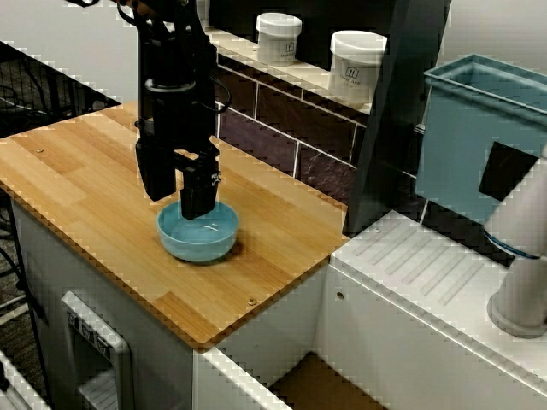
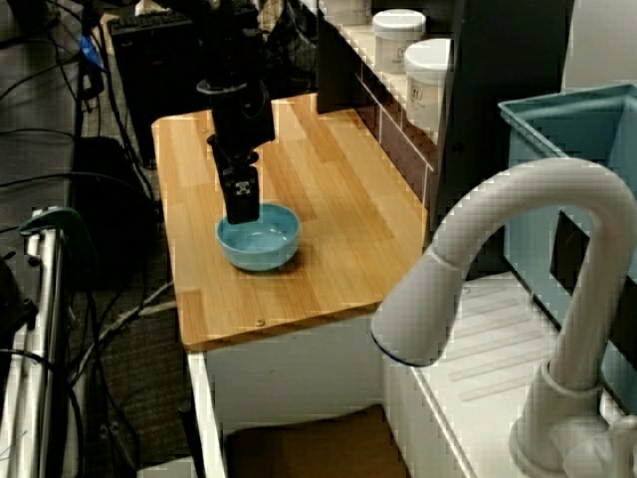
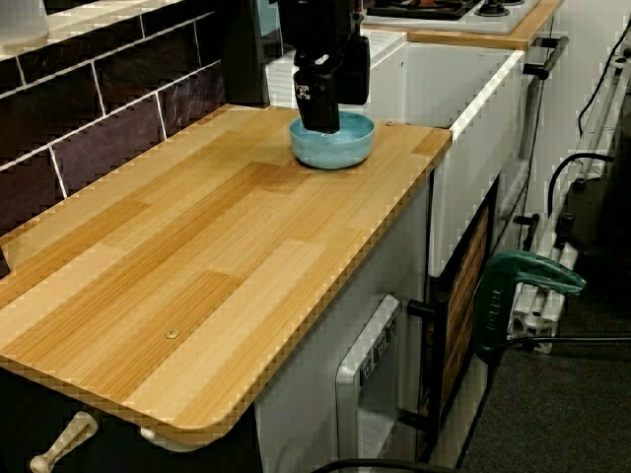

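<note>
A light blue bowl (image 1: 198, 233) rests on the wooden counter (image 1: 85, 171), near its right end. My black gripper (image 1: 178, 203) comes straight down onto the bowl's far left rim. One finger reaches inside the bowl and the other stands just outside it, with a wide gap between them, so the rim is not pinched. From the side, the gripper (image 2: 242, 214) meets the bowl (image 2: 261, 239) at its back edge. Looking along the counter, the gripper (image 3: 330, 123) covers part of the bowl (image 3: 335, 146). The bowl looks empty.
Two white lidded jars (image 1: 357, 64) stand on a shelf above the dark tiled wall (image 1: 273, 128). To the right are a white sink drainboard (image 1: 427, 273), a white faucet (image 2: 518, 259) and a teal bin (image 1: 479, 128). The counter edge (image 1: 256, 320) runs close to the bowl.
</note>
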### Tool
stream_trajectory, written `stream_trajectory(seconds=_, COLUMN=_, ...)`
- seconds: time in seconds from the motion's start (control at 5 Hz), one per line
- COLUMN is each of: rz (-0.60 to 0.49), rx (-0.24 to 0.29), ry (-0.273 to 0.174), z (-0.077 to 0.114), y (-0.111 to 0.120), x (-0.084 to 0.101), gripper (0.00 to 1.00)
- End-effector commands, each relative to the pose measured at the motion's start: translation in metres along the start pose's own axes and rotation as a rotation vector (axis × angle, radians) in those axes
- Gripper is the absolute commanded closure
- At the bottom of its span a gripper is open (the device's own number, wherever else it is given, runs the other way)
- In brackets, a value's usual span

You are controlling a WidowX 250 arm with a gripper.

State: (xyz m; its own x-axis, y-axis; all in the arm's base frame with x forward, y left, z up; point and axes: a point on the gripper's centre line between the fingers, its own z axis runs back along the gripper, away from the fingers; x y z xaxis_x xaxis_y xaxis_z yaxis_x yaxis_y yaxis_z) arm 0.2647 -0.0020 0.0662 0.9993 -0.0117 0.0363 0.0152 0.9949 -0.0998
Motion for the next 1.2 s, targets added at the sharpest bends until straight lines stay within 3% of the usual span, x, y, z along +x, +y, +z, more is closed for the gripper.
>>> stream_trajectory(seconds=0.0, rz=0.022, rx=0.051, ry=-0.049, z=0.001, y=0.022, x=0.017, gripper=0.00)
stream_trajectory(seconds=0.4, rz=0.029, rx=0.088, ry=-0.037, z=-0.024, y=0.023, x=0.013, gripper=0.00)
stream_trajectory(seconds=0.6, rz=0.032, rx=0.075, ry=-0.032, z=-0.027, y=0.024, x=0.013, gripper=1.00)
stream_trajectory(seconds=1.0, rz=0.027, rx=0.071, ry=-0.024, z=-0.021, y=0.026, x=0.014, gripper=1.00)
